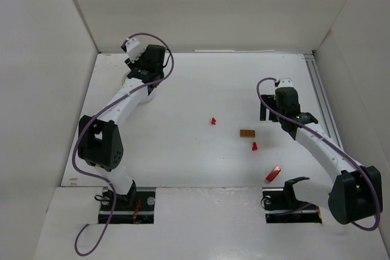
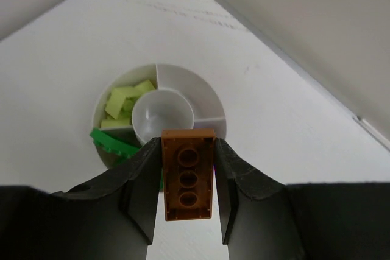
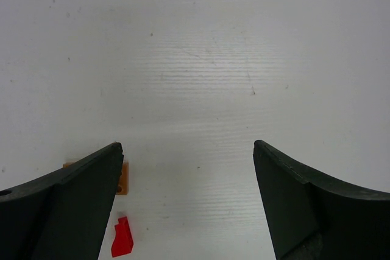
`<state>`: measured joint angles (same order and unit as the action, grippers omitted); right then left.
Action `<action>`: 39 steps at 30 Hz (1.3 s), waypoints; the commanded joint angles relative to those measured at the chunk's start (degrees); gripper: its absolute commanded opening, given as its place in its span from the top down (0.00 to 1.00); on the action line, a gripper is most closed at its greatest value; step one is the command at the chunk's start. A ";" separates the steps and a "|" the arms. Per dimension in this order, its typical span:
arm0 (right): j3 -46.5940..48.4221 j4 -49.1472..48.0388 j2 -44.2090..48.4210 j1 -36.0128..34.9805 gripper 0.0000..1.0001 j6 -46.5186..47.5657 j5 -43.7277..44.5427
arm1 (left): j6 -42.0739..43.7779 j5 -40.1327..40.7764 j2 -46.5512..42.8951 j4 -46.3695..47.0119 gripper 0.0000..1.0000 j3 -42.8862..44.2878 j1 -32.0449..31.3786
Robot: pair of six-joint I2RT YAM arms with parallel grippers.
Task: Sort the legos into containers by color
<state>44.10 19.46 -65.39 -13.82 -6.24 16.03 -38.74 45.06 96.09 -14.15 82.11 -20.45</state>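
With the left gripper (image 2: 187, 148) pinching the brown brick (image 2: 187, 181) over the dish (image 2: 220, 127) (right gripper (image 3: 187, 162) spread, empty), we should centre it low above an empty compartment (image 2: 183, 80) before letting go.

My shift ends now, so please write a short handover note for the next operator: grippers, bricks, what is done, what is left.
Left gripper: shut on an orange-brown brick, at the dish.
Right gripper: open, empty, above the table.
Done: lime-yellow bricks and green bricks in neighbouring compartments.
Left: drop the held brick; on the table lie a second orange-brown brick and three red pieces.
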 commanded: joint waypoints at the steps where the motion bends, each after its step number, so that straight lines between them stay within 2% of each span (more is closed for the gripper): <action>1: 3.80 -3.56 -2.55 0.47 0.08 0.70 -0.12 | 3.49 7.48 -1.52 7.71 0.79 0.08 0.58; 4: 5.38 -4.08 -5.18 0.47 0.08 0.70 -0.12 | 3.50 15.20 -0.13 12.03 0.78 -1.07 0.58; 7: 5.91 -4.61 -6.60 0.47 0.08 1.23 -0.65 | 3.50 19.61 1.54 14.94 0.77 -1.69 1.19; 14: 6.97 -4.61 -8.27 0.99 0.08 1.23 -0.65 | 4.64 16.30 6.38 16.35 0.75 1.39 5.32; 18: 7.49 -4.61 -8.27 1.52 0.08 1.23 -0.65 | 5.78 15.59 8.14 19.07 0.75 1.39 5.33; 31: 7.50 -4.08 -8.27 2.57 0.08 1.23 -0.65 | 3.68 18.05 14.64 17.40 0.74 4.38 5.86; 35: 7.50 -4.08 -8.27 2.57 0.08 1.23 -0.65 | 2.44 17.34 14.65 16.26 0.66 4.38 5.86; 38: 7.50 -3.56 -7.65 2.57 0.08 1.23 -0.12 | 2.44 18.31 15.79 15.48 0.66 5.25 5.86; 39: 7.50 -3.56 -7.65 2.57 0.08 1.23 -0.12 | 1.83 18.31 16.40 14.08 0.62 5.87 5.86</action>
<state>49.06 17.54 -73.67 -11.64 -5.34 15.59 -35.42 61.21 112.16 1.61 84.62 -14.74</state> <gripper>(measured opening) 0.919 0.368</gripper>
